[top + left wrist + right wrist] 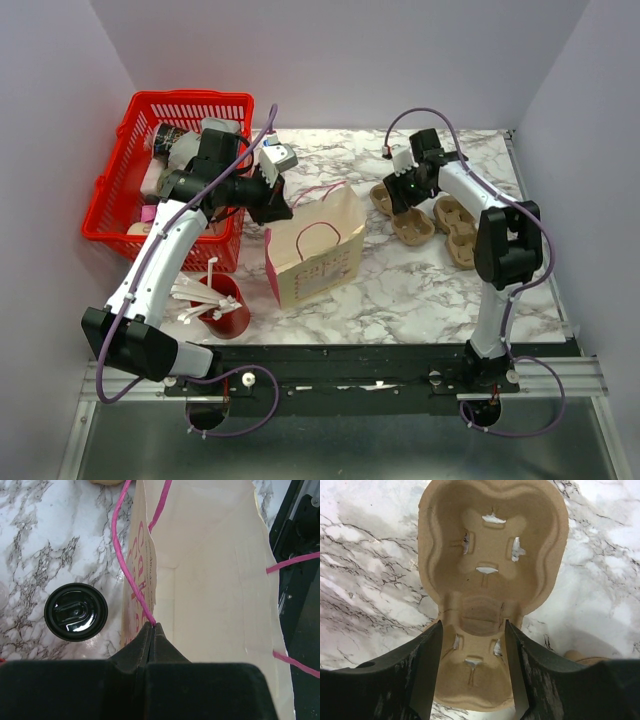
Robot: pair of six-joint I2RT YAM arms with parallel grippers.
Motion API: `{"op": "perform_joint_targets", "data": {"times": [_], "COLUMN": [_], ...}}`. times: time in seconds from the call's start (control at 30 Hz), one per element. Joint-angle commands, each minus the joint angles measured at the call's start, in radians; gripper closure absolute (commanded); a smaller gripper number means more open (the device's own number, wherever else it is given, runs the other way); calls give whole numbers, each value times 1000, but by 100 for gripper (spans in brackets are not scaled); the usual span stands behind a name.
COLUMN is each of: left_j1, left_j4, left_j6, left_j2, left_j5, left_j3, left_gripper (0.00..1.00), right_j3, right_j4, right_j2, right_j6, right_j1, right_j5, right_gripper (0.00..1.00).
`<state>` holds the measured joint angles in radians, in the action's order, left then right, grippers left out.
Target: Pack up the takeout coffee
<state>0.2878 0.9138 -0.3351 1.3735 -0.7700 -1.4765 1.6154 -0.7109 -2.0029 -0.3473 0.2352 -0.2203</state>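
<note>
Takeout coffee (pixel 75 612): lidded, upright on marble table (pixel 30 540), left of frame, just beside paper bag (pixel 210 570). Left gripper (pixel 151 626): clamped on pink handle (pixel 131 575). Right gripper (pixel 472 625): spread astride pulp carrier (pixel 492 545). Risk: tugged bag tipping onto coffee.

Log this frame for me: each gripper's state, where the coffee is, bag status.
left gripper: shut on the paper bag at its pink handle
right gripper: open, fingers either side of the waist of the pulp carrier
takeout coffee: black lid up, on the marble table beside the bag, outside it
bag: standing, mouth open
also present: red basket, red cup of white sticks
</note>
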Motion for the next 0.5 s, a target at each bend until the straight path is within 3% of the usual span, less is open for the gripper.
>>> {"op": "perform_joint_targets", "data": {"times": [0.0,0.47], "left_j1": [-9,-19], "left_j4": [-9,-16], "left_j6": [8,15], "left_j2": [-13,-1], "left_j5": [-5,-11], "left_j3": [10,7], "left_gripper": [100,100], "right_j3": [18,18], "right_j4": [13,14], "right_j2": [-31,-46], "right_j6": [8,10], "right_j1": [4,7], "right_j5": [38,45], "right_gripper": [38,41]}}
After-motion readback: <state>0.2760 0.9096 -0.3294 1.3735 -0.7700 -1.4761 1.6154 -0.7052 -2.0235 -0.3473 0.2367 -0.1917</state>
